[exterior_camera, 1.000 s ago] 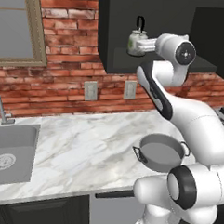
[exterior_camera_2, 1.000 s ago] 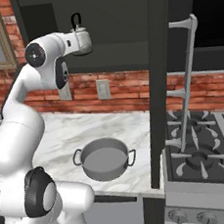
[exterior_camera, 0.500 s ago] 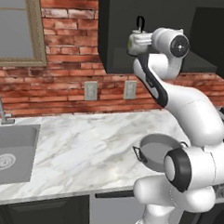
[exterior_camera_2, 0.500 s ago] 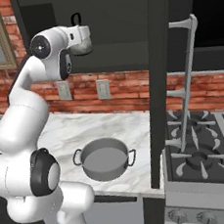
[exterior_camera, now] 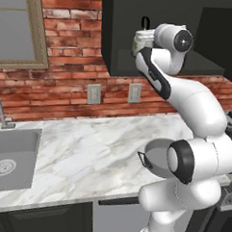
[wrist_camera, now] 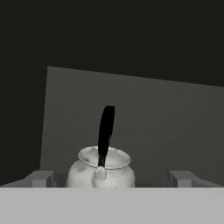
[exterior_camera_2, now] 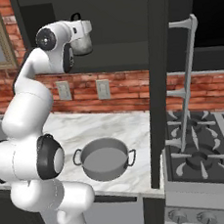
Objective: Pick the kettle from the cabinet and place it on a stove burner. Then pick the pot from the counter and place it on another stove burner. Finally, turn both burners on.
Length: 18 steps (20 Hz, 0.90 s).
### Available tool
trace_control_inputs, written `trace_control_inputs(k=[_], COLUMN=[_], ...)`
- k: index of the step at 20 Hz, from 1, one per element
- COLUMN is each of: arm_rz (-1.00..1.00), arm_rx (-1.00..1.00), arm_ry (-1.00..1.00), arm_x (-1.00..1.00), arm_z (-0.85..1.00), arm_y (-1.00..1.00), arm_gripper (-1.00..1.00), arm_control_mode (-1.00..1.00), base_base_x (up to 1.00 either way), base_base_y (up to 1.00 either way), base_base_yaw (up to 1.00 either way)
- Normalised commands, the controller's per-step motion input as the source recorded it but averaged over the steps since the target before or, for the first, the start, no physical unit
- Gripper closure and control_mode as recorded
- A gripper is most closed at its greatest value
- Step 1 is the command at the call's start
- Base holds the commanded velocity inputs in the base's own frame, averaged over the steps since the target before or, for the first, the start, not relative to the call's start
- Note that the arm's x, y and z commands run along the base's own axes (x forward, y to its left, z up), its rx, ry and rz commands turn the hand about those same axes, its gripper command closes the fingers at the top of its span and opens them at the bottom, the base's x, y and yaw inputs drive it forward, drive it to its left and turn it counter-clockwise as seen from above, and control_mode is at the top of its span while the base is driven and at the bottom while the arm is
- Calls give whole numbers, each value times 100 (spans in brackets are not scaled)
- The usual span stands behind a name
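The kettle (wrist_camera: 101, 171), silvery with a tall black arched handle, sits in the black cabinet (exterior_camera: 121, 38) niche. In the hand view it stands close ahead, between the two fingertips (wrist_camera: 41, 178) of my gripper (wrist_camera: 111, 179), which is open and not touching it. From the right base view the gripper (exterior_camera_2: 85, 31) is raised right at the kettle (exterior_camera_2: 83, 46). The pot (exterior_camera_2: 105, 158), wide and grey with two loop handles, rests on the marble counter (exterior_camera: 82, 150) near its front edge. Stove burners (exterior_camera_2: 198, 159) lie to the right under light grey grates.
An open dark cabinet door (exterior_camera_2: 158, 79) with a silver bar handle (exterior_camera_2: 187, 85) hangs between the pot and the stove. A steel sink (exterior_camera: 10, 155) is set in the counter at far left. Brick wall with outlets (exterior_camera: 94, 93) runs behind.
The arm has lifted and reached the hand up to the cabinet niche, bringing the open jaws level with the kettle. Kettle and pot have not moved.
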Motion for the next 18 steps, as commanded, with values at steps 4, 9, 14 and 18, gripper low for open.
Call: trace_control_inputs(k=[4, 9, 14, 18], arm_rz=[1, 0, 0, 0], arm_rx=[-1, -1, -1, 0], arm_ry=[0, 0, 0, 0], arm_x=[26, 30, 30, 19], arm_z=[1, 0, 0, 0], arm_y=[0, 0, 0, 0], arm_gripper=[-100, -100, -100, -100], arm_control_mode=[-100, -100, -100, -100], base_base_x=[0, 0, 0, 0], base_base_y=[0, 0, 0, 0], base_base_yaw=[0, 0, 0, 0])
